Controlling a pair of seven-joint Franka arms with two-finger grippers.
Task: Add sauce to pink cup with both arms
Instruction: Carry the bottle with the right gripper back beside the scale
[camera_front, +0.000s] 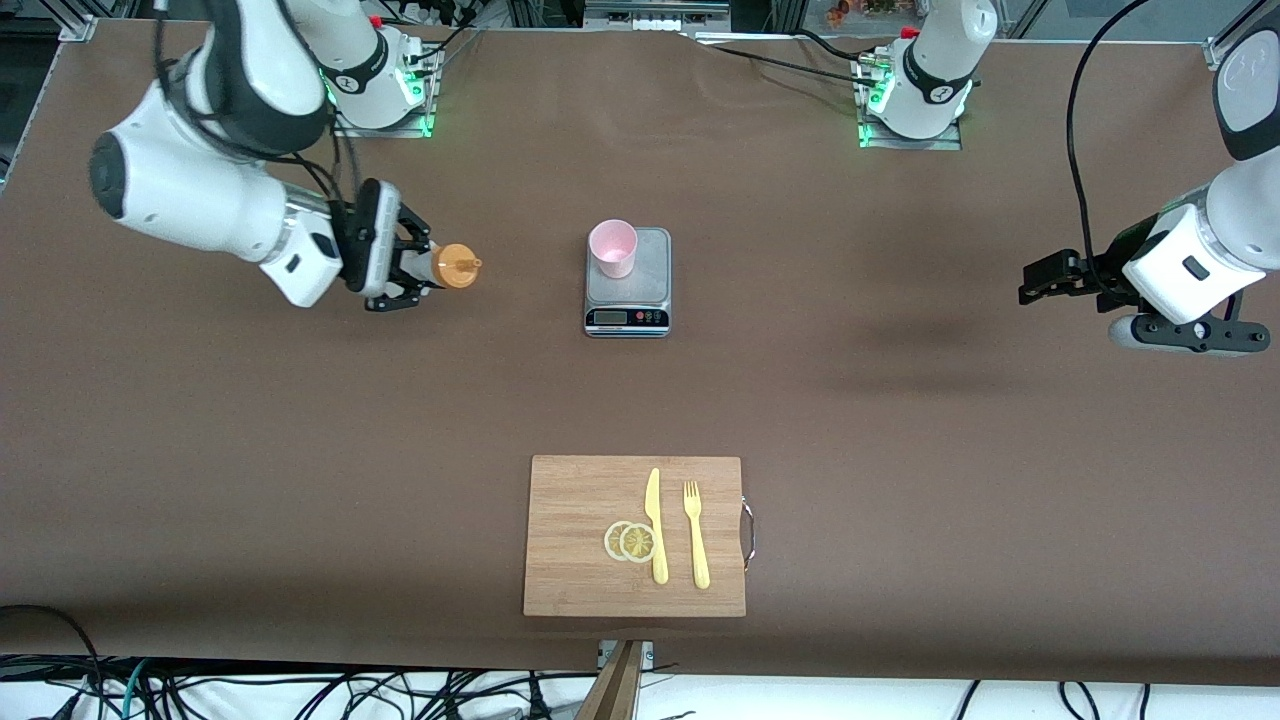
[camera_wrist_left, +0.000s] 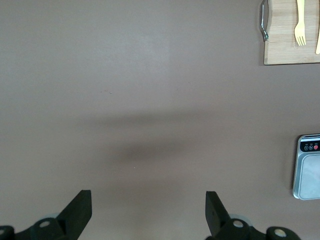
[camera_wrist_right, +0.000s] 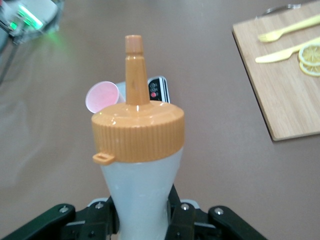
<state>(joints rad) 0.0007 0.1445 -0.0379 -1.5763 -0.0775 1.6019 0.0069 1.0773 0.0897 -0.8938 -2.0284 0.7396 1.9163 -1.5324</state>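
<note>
My right gripper (camera_front: 415, 268) is shut on the sauce bottle (camera_front: 452, 266) and holds it tipped sideways above the table, orange nozzle cap pointing toward the pink cup (camera_front: 613, 247). The cup stands upright on the grey scale (camera_front: 628, 290) at mid table. In the right wrist view the whitish bottle (camera_wrist_right: 142, 190) sits between the fingers, its orange cap (camera_wrist_right: 138, 130) in front of the cup (camera_wrist_right: 102, 96). My left gripper (camera_front: 1045, 278) is open and empty, up over bare table at the left arm's end; in the left wrist view (camera_wrist_left: 148, 210) its fingers stand wide apart.
A wooden cutting board (camera_front: 635, 535) lies near the table's front edge with a yellow knife (camera_front: 655, 525), a yellow fork (camera_front: 696, 535) and two lemon slices (camera_front: 630, 541) on it. The two arm bases with green lights stand along the table's back edge.
</note>
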